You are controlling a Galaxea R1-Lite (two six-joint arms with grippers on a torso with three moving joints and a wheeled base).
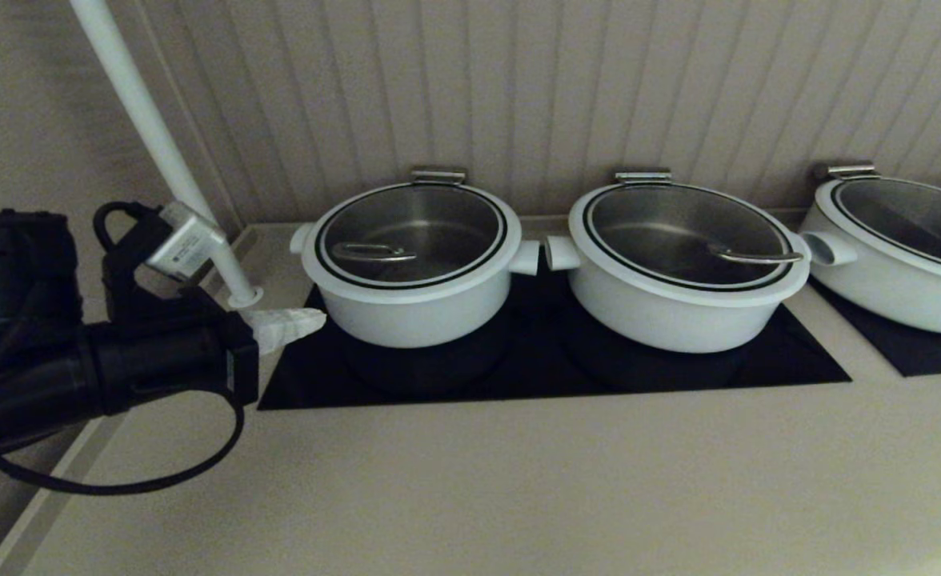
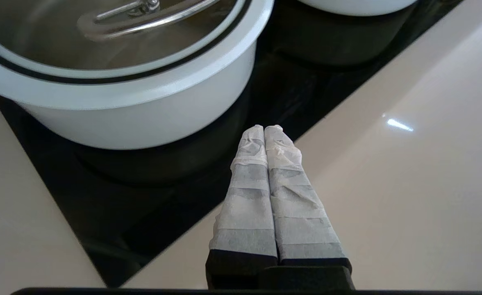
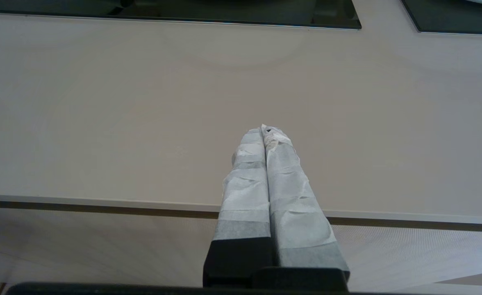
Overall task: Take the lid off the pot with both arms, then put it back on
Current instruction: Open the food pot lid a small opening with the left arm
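Observation:
The narrow, deep white pot (image 1: 410, 308) stands on the left of a black cooktop. Its glass lid (image 1: 410, 228) with a steel-wire handle (image 1: 373, 253) sits on it. Pot (image 2: 142, 119) and lid (image 2: 114, 45) also show in the left wrist view. My left gripper (image 1: 314, 320) is shut and empty, its white-taped fingertips just left of the pot's wall, low over the cooktop's left edge; it shows in the left wrist view (image 2: 264, 129) too. My right gripper (image 3: 263, 131) is shut and empty, above the counter's front edge, out of the head view.
A wider white pot (image 1: 678, 296) with its lid stands to the right on the same black cooktop (image 1: 758, 352). A third pot (image 1: 902, 256) is at the far right. A slanted white pole (image 1: 158, 144) meets the counter behind my left arm. The beige counter (image 1: 518, 480) lies in front.

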